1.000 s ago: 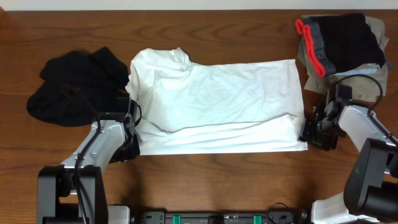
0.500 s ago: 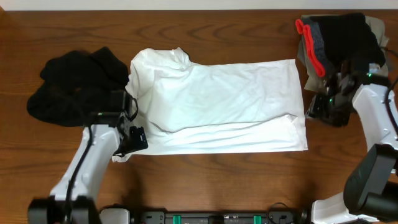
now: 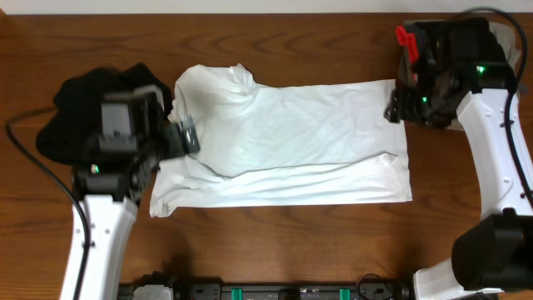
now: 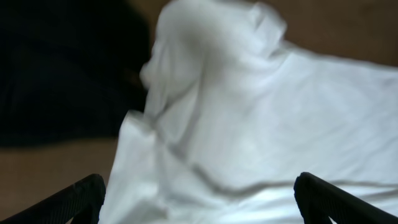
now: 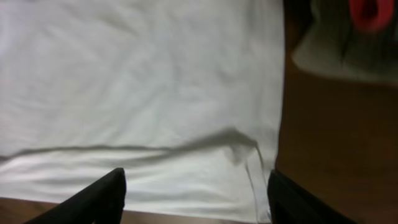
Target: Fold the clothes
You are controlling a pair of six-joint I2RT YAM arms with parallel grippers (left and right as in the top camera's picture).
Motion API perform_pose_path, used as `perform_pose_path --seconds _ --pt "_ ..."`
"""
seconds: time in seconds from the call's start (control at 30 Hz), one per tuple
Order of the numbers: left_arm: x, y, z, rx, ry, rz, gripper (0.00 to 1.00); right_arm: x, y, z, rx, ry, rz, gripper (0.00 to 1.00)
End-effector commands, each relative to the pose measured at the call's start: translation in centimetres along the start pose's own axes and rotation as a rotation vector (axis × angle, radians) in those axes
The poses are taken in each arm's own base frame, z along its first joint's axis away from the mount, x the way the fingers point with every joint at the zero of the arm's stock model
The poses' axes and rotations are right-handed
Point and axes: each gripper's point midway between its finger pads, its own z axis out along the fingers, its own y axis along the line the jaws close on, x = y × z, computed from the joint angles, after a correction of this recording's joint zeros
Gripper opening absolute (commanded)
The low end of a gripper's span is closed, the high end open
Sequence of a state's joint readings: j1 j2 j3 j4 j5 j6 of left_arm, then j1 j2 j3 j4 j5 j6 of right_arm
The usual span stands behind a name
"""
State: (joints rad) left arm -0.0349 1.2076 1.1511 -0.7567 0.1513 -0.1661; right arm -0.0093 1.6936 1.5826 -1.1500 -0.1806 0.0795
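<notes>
A white shirt (image 3: 291, 142) lies spread across the middle of the wooden table, its near strip folded up over the body. My left gripper (image 3: 188, 137) hovers over the shirt's left sleeve end, open, with nothing between its fingers. In the left wrist view the shirt (image 4: 249, 124) fills the space under the open gripper (image 4: 199, 205). My right gripper (image 3: 393, 108) hangs open above the shirt's far right corner. The right wrist view shows the shirt's right edge (image 5: 143, 81) below that empty gripper (image 5: 196, 199).
A heap of black clothes (image 3: 79, 112) sits left of the shirt and touches its sleeve; it also shows in the left wrist view (image 4: 62, 68). At the far right corner lies a pile of clothes (image 3: 454, 50) with a red-trimmed garment (image 5: 367, 12).
Both grippers have opened and let go of the shirt's near corners. Both arms rose and moved toward the far side of the shirt, which now lies flat.
</notes>
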Motion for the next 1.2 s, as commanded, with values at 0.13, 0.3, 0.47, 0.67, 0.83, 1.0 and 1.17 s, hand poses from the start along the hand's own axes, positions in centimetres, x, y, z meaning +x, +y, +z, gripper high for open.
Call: perform_pose_path --seconds 0.13,0.3,0.47,0.67,0.83,1.0,1.17 --pt "-5.4 -2.7 6.4 0.046 0.105 0.124 0.98 -5.0 2.5 -4.8 -0.021 -0.182 -0.126 0.75" --pt "-10.1 -3.5 12.5 0.052 0.082 0.161 0.98 -5.7 2.7 -5.3 -0.021 -0.210 -0.145 0.75" --pt "-13.2 -3.9 18.0 0.067 -0.002 0.177 0.98 -5.3 2.7 -5.1 -0.020 -0.191 -0.147 0.74" --pt "-12.6 -3.9 22.3 0.074 -0.009 0.194 0.98 -4.6 3.1 -4.9 -0.024 -0.164 -0.153 0.73" --pt "-10.8 -4.3 24.8 0.071 0.034 0.245 0.98 -4.4 3.3 -4.8 -0.025 -0.158 -0.156 0.73" --pt "-8.8 -4.6 26.9 0.072 0.082 0.270 0.98 -4.0 3.2 -4.7 -0.025 -0.139 -0.154 0.73" --pt "-6.6 -4.8 28.6 0.073 0.140 0.281 0.98 -3.7 3.2 -4.7 -0.024 -0.130 -0.153 0.72"
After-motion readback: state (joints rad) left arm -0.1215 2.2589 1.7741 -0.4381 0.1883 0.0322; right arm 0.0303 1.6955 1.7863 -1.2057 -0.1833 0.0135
